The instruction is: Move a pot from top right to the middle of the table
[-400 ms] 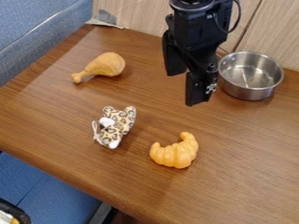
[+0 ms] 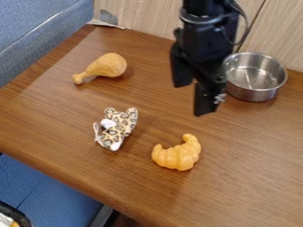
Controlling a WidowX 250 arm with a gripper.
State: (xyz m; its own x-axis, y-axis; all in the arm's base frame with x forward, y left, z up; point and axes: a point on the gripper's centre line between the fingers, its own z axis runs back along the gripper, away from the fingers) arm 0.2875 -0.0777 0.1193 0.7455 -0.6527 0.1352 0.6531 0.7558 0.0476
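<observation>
"Four things sit on the table (image 2: 254, 155) before us. Where do we find the pot (image 2: 254, 91)?"

"We see it at the upper right, standing upright near the back edge, by the pale wood panelling (image 2: 278, 33). It's round, shiny metal, and we're looking down into its open top. It has yet to reach the middle of the table."

"And the gripper (image 2: 193, 98), how do its fingers stand?"

"Spread well apart, we'd say, with bare wood showing between them. They point downward, just left of the pot in our view, and the black arm (image 2: 207, 37) comes in from the top edge."

"What else have we got around them?"

"A toy drumstick (image 2: 106, 66) lies at the upper left, its narrow end toward the left. Nearer to us we have a spotted plush toy (image 2: 121, 126) with white patches, and to its right a curved orange croissant (image 2: 177, 156)."

"Off the table, too, we notice blue upholstery (image 2: 35, 35) at the upper left, and more blue fabric (image 2: 50, 193) below the front edge."
</observation>
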